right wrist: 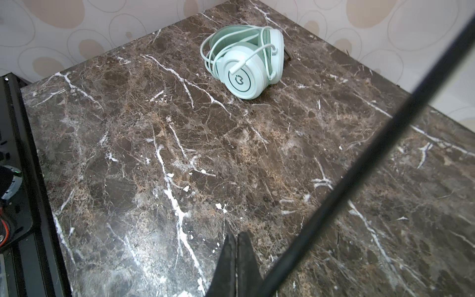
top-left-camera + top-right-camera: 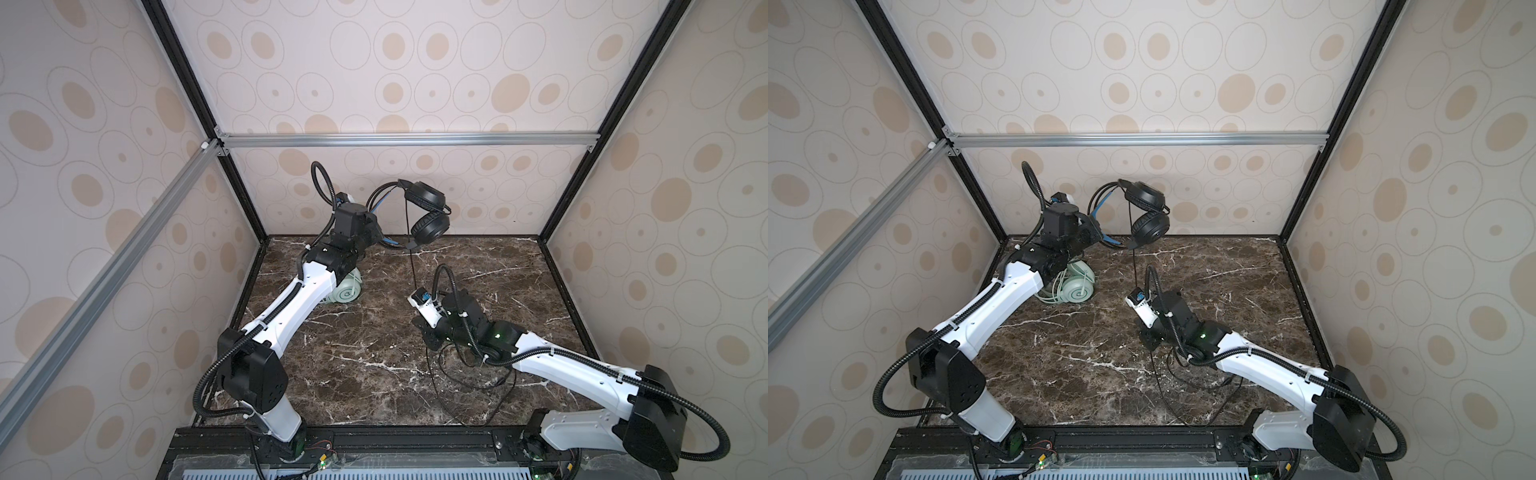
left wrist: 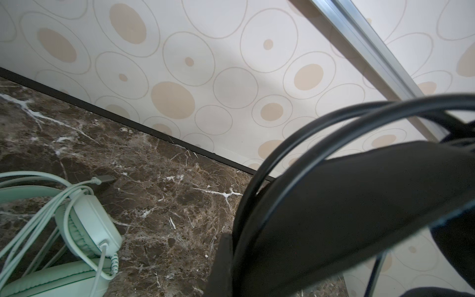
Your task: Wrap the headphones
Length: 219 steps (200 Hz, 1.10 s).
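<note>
**Left tool** [image 2: 371, 233]: clamped on the headband of the black headset [image 2: 428, 212]. It holds the headset aloft near the back wall [image 2: 415, 174], with the cups hanging clear of the tabletop [image 2: 353, 374].

**Right tool** [image 1: 236, 244]: fingers pressed together, with nothing visible between the tips. The black cable [image 1: 359, 158] passes just beside them. Whether it is caught further back cannot be told.

**Black cable:** drops from the upper cup past the right tool, then lies in loose loops on the tabletop under the right arm.

**Mint headset** [image 1: 244, 66]: on the tabletop at the left rear, with its pale cable coiled about it. Judged finished.

**Step in hand:** winding the black headset's cable, judged early, since most of the cable lies loose.

**Next move calls for:** a sure pinch on the cable by the right tool. It then carries the cable round the headset while the left tool holds steady, keeping the slack clear of the arm.
</note>
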Available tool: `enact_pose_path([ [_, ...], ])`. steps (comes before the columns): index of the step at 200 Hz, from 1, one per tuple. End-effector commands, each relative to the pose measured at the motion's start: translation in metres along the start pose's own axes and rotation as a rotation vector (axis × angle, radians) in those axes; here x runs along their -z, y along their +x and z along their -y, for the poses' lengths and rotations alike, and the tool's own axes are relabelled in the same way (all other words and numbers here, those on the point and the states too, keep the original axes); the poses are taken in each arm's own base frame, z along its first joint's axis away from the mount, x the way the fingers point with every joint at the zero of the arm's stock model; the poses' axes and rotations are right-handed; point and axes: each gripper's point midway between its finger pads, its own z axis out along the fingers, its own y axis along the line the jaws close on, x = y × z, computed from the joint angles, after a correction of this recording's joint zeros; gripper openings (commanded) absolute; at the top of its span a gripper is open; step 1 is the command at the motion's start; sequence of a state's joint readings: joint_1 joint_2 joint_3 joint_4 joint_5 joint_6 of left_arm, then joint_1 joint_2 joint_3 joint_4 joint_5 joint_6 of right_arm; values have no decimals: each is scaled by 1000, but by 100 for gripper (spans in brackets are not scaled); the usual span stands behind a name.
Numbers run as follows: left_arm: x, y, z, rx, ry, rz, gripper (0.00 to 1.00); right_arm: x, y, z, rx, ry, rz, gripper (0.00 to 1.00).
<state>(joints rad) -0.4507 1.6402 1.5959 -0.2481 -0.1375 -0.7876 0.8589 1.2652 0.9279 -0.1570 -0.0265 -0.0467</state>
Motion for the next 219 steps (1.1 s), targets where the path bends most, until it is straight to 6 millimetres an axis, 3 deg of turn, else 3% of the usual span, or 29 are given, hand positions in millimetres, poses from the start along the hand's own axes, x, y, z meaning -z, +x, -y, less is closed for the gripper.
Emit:
enact_pose_path([
  [1, 15, -38, 21, -5, 25, 124, 0, 12, -19, -5, 77, -12, 16, 0],
  [49, 15, -25, 16, -123, -45, 115, 0, 29, -57, -8, 153, -28, 60, 0],
  [75, 18, -12, 23, -213, -69, 104, 0, 35, -77, -8, 181, -27, 89, 0],
  [126, 32, 9, 23, -377, -119, 82, 0, 40, -120, 6, 203, 29, 100, 0],
  [175, 47, 27, 14, -528, -134, 34, 0, 51, -137, 32, 190, 81, 58, 0],
  [219, 59, 36, 4, -659, -167, 27, 0, 58, -137, 53, 227, 138, -34, 0],
])
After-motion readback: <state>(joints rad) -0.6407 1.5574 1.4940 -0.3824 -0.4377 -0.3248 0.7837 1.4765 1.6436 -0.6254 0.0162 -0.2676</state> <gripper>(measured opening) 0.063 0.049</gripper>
